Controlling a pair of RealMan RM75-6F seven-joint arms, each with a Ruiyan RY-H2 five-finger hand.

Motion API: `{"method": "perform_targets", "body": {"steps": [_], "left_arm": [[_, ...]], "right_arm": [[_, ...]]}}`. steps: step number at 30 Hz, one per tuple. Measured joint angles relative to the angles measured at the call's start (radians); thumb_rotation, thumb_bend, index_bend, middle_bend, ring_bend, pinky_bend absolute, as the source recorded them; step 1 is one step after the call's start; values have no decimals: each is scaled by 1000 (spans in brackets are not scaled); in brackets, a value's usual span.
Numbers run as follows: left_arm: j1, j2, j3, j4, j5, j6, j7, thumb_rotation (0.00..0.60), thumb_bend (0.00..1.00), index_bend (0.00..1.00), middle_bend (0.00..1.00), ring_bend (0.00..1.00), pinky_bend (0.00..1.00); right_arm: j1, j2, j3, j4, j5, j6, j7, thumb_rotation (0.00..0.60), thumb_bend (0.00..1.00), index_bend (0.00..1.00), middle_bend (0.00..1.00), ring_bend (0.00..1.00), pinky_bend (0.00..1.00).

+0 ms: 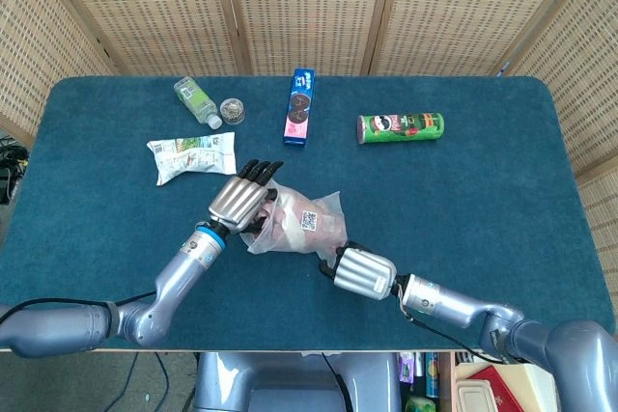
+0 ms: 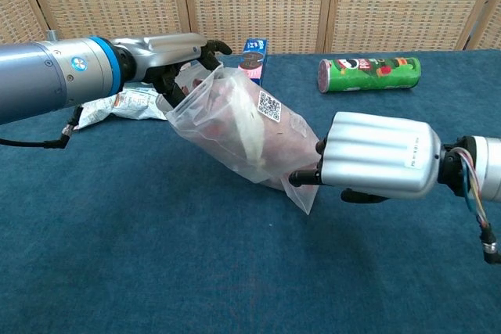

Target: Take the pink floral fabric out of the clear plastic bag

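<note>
Chest view: left hand (image 2: 168,56) holds the open mouth of the clear plastic bag (image 2: 243,127), fingers (image 2: 205,46) curled over the rim and pinching it, lifting that end off the blue worktop (image 2: 156,256). Bag tilts down toward the right; its lower corner rests on the worktop. Pink floral fabric (image 2: 270,142) sits wholly inside, filling it from the mouth to the lower end. A square code label shows on the bag's upper face.

Right hand (image 2: 376,163) lies low, back of the hand toward the camera, dark fingers (image 2: 305,177) reaching left to the bag's bottom corner. They touch it or nearly so; whether they pinch the plastic, cannot tell.

Head view: bag (image 1: 301,226) lies near the worktop's front middle, left hand (image 1: 241,202) at its left end, right hand (image 1: 362,272) at its lower right corner.

Behind, along the back: small bottle (image 1: 196,99) with a round lid (image 1: 232,110) just beside it, cookie box (image 1: 300,106), green chip can (image 1: 400,126) lying on its side. A crumpled snack packet (image 1: 191,155) lies near the left hand.
</note>
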Motion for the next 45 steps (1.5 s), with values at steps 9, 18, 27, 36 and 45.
{"method": "perform_targets", "body": {"steps": [9, 18, 27, 36, 45], "left_arm": [[3, 6, 2, 2, 5, -2, -13, 600, 490, 663, 0, 0, 0], [5, 12, 2, -2, 7, -14, -36, 600, 490, 663, 0, 0, 0], [3, 12, 2, -4, 8, -15, -42, 600, 490, 663, 0, 0, 0], [1, 22, 0, -15, -4, -18, -44, 600, 489, 664, 0, 0, 0], [2, 29, 2, -14, -8, -22, -54, 600, 490, 665, 0, 0, 0]], "right_arm": [[6, -40, -2, 48, 16, -32, -10, 600, 339, 338, 794, 701, 917], [14, -90, -11, 130, 19, -34, 5, 600, 339, 338, 794, 700, 917], [29, -157, -24, 237, 14, -4, 37, 600, 338, 338, 794, 701, 917], [40, -193, -31, 288, 28, 0, 62, 600, 339, 338, 794, 701, 917], [52, -214, -34, 307, 45, -6, 69, 600, 339, 413, 794, 701, 918]]}}
